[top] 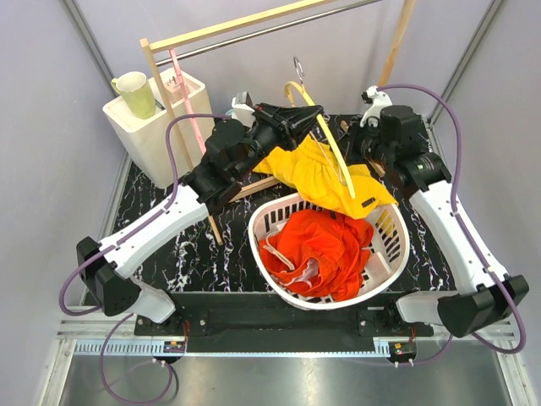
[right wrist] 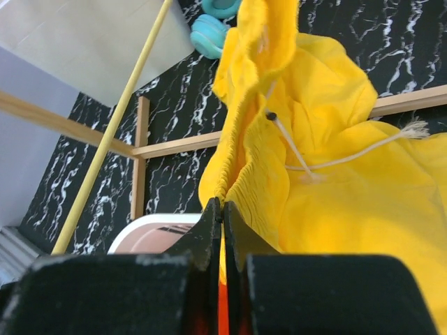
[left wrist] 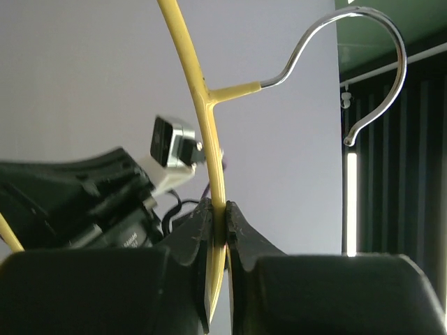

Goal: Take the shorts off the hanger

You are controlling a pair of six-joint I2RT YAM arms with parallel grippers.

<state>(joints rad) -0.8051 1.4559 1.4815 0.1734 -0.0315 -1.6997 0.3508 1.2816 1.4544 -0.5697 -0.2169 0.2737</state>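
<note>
My left gripper (top: 297, 118) is shut on the yellow wire hanger (top: 334, 144) and holds it above the table. In the left wrist view the jaws (left wrist: 225, 220) pinch the hanger's yellow bar (left wrist: 202, 118) below its metal hook (left wrist: 377, 42). The yellow shorts (top: 325, 173) hang from my right gripper and drape onto the basket's far rim. My right gripper (top: 353, 142) is shut on their elastic waistband (right wrist: 237, 160), with the jaws (right wrist: 222, 207) closed on the gathered edge. The orange-red shorts (top: 319, 245) lie in the white laundry basket (top: 397, 254).
A wooden clothes rack (top: 237, 25) stands at the back, with its base bars (right wrist: 174, 145) on the black marble table. A white box (top: 156, 127) with a green cup (top: 135, 93) is at the back left. A pink hanger (top: 188, 93) leans on the rack. Teal objects (right wrist: 209, 31) lie behind the shorts.
</note>
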